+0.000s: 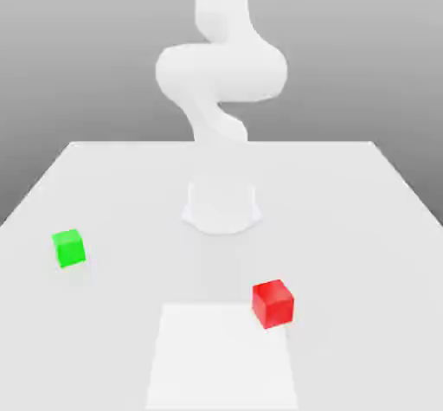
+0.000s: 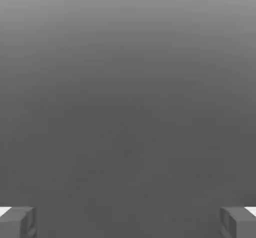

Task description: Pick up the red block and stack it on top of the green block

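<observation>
Gripper (image 2: pixel 128 223) with jaws spread wide and empty, presumably to straddle the red block (image 1: pixel 272 304) at the exterior view's lower right, well apart from the green block (image 1: pixel 69 248), the intended base, at the exterior view's left.

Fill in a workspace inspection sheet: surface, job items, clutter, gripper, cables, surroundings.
Surface: pale table, brighter rectangular patch at the near edge
Job items: red block overlaps the patch's corner in the exterior view; green block well apart, toward the exterior view's left; not stacked
Clutter: nothing seen
Gripper: fingers wide apart, nothing between them
Cables: nothing seen
Surroundings: plain grey backdrop; white arm based on the table
</observation>
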